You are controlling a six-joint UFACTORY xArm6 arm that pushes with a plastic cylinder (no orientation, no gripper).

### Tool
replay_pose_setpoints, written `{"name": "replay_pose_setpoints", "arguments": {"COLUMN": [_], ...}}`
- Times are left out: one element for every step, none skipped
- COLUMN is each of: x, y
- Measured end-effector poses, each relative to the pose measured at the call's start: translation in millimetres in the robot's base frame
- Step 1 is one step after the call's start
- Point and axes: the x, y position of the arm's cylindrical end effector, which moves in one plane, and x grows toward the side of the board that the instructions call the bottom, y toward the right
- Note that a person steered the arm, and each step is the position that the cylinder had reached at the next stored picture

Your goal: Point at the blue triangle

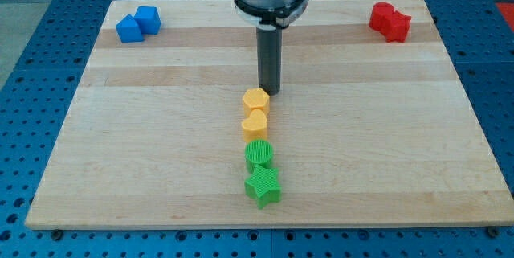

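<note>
On the wooden board [161,129], a column of four blocks runs down the middle toward the bottom edge: a yellow hexagon [255,100], a yellow heart [254,123], a green cylinder [259,155] and a green star [263,186]. Two red blocks [389,21] sit touching near the top right corner. Near the top left corner, the blue triangle [128,29] lies against a blue cube [148,18], on the cube's left. My tip [270,92], a bare rod that holds nothing and has nothing to open or close, stands just above and right of the yellow hexagon, well apart from the target. To do this well, I judge I should travel left along the top edge, clear of the yellow hexagon, and stop just short of the blue triangle on its open lower side, so neither blue block gets nudged.
</note>
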Motion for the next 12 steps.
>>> {"name": "replay_pose_setpoints", "arguments": {"x": [-60.1,-119.0,-169.6,-205.6,-214.7,-215.1,-216.5,-216.4,-216.9,-217.4,-217.6,-217.1], "y": [0.0,-2.8,-12.7,-39.0,-63.3,-84.6,-106.4,-124.2,-139.1,-157.2,-195.5,-241.7]}}
